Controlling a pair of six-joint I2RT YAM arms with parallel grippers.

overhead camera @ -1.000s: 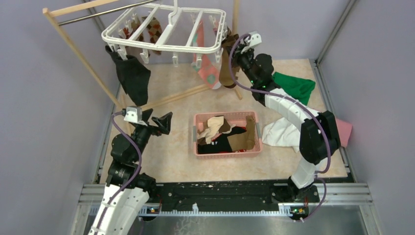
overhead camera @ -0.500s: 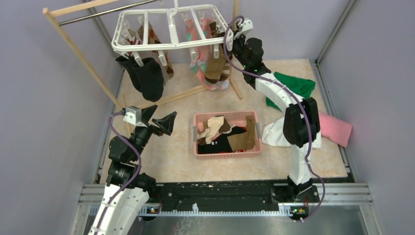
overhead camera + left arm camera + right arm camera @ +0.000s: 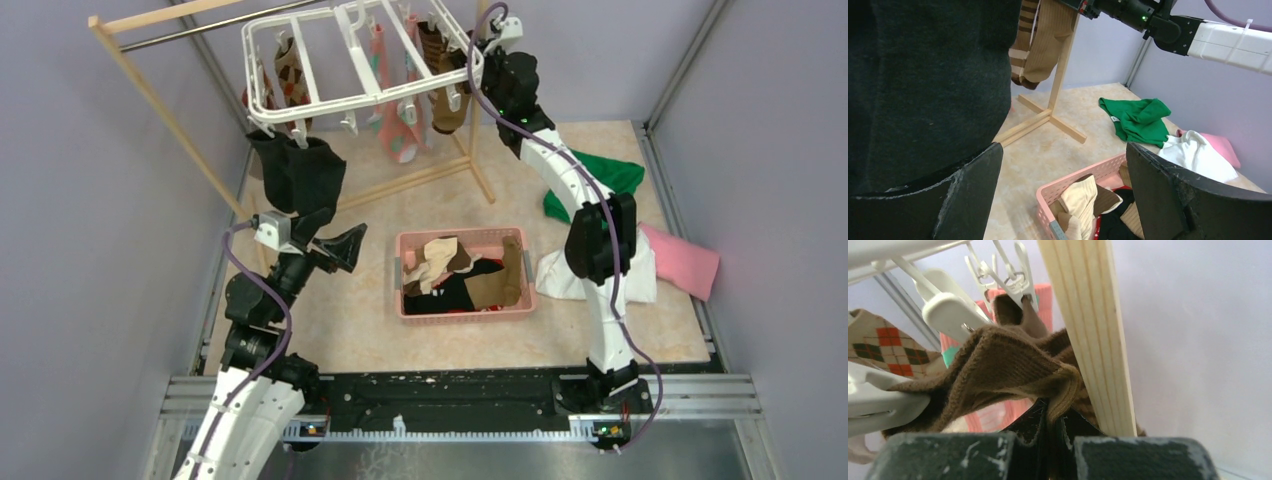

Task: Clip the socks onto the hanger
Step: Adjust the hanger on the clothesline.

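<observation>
One brown sock (image 3: pixel 998 365) tight in right fingers (image 3: pixel 948 457); black sock (image 3: pixel 923 75) beside wide left fingers (image 3: pixel 968 200).

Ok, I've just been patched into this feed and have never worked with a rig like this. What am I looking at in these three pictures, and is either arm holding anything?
The machine is two robot arms, left and right, bolted at the near edge of a table. Each ends in a two-finger gripper. The wide picture looks down from above and behind them. The other two come from a camera on each wrist. The right gripper is raised to the white clip hanger on the wooden rack, and it is shut on a fold of a brown sock. The left gripper is open and empty, close beside a hanging black sock. On the table sit a pink basket holding loose socks, a green cloth, a white cloth and a pink cloth.
</observation>
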